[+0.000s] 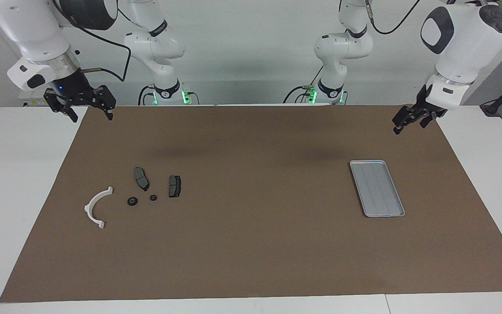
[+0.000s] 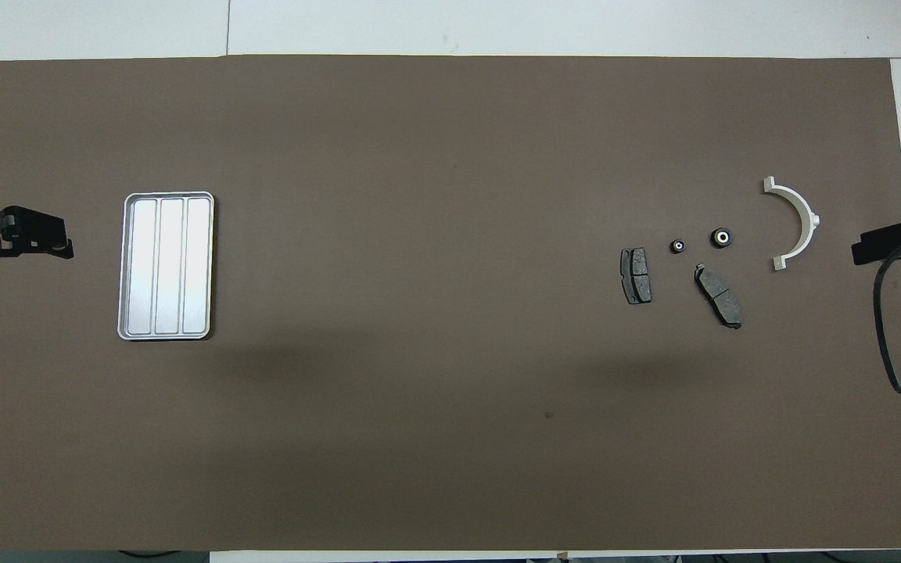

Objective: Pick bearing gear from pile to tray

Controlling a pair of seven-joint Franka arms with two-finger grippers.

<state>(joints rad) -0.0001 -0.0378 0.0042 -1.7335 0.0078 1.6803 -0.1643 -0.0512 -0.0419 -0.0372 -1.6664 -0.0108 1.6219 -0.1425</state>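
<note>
Viewing my rig: the pile point(image 1: 135, 192) lies toward the right arm's end of the brown mat point(image 1: 251, 244), well apart from the bare tray point(image 1: 377, 188) toward the left arm's end. My right gripper point(image 1: 89, 114) hangs over the mat's corner, jaws spread wide and empty; my left gripper point(image 1: 401, 125) over the other corner appears likewise open, holding nothing.

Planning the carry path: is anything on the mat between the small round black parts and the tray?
Yes. One brake pad lies beside the two round black parts on the tray's side; past it, bare brown mat runs to the empty tray.
</note>
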